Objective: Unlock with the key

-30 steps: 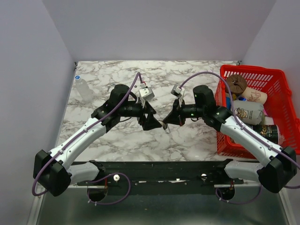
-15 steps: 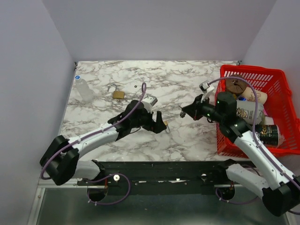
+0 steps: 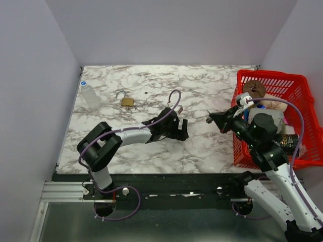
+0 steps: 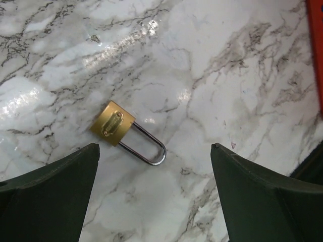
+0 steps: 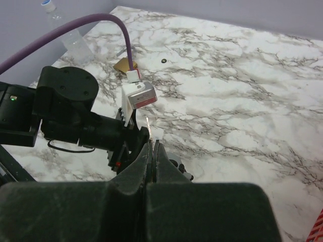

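In the left wrist view a brass padlock (image 4: 113, 123) with a steel shackle lies flat on the marble. It is just ahead of my left gripper (image 4: 155, 146), whose fingers stand wide open around nothing. From above, that gripper (image 3: 180, 132) hangs low over the middle of the table and hides this padlock. My right gripper (image 3: 214, 119) is raised near the basket, shut on the key (image 3: 208, 119). The key's thin silver blade (image 5: 148, 123) pokes out past the shut gripper (image 5: 152, 143).
Another brass padlock (image 3: 127, 101) lies at the back left beside a small black ring (image 3: 145, 93). A clear bottle (image 3: 91, 96) rests along the left edge. A red basket (image 3: 241, 154) holding cups and cans fills the right side.
The two grippers, together at the table's middle a second ago, have parted. The right one drew back to the right with the key; the left arm folded in and uncovered the back padlock.
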`<state>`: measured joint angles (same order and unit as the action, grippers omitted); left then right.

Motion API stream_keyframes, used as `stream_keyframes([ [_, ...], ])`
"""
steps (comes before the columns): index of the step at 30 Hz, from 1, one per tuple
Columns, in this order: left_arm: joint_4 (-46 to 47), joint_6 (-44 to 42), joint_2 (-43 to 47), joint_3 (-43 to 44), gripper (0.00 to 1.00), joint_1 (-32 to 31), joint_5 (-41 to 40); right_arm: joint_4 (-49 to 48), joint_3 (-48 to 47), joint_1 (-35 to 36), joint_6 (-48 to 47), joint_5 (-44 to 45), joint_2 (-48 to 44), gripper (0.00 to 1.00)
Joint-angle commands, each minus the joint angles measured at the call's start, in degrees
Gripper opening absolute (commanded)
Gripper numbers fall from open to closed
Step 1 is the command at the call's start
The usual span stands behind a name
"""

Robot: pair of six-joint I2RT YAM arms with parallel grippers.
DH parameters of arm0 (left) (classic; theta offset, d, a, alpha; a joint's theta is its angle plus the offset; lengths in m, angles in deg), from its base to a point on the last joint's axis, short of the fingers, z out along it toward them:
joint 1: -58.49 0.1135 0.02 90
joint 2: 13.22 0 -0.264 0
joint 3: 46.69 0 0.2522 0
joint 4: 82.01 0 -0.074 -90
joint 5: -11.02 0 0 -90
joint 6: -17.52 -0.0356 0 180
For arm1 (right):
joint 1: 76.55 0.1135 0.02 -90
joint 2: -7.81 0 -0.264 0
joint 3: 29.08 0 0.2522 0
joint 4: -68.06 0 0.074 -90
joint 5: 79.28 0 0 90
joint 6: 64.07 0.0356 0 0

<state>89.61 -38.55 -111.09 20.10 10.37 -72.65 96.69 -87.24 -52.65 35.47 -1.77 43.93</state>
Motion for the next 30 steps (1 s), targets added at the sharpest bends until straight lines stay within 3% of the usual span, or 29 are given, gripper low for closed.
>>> stream_keyframes([
  [1,-3.80,-1.32,-4.87,5.92,0.98,-1.10,-5.71,1.83,0.37,-0.17,-1.02,1.50,0.27,0.01],
  [10,-3.99,-2.99,-11.56,11.47,0.98,-2.33,-3.61,1.56,0.63,-0.17,-1.19,1.24,1.41,0.01],
  [21,12.28,-8.00,-10.16,6.64,0.98,-3.38,12.83,1.47,0.63,-0.17,-1.28,0.89,3.17,0.01],
  [30,12.81,-6.86,-2.78,3.13,0.98,-3.56,5.48,1.39,0.89,-0.17,-0.49,0.54,3.35,0.01],
])
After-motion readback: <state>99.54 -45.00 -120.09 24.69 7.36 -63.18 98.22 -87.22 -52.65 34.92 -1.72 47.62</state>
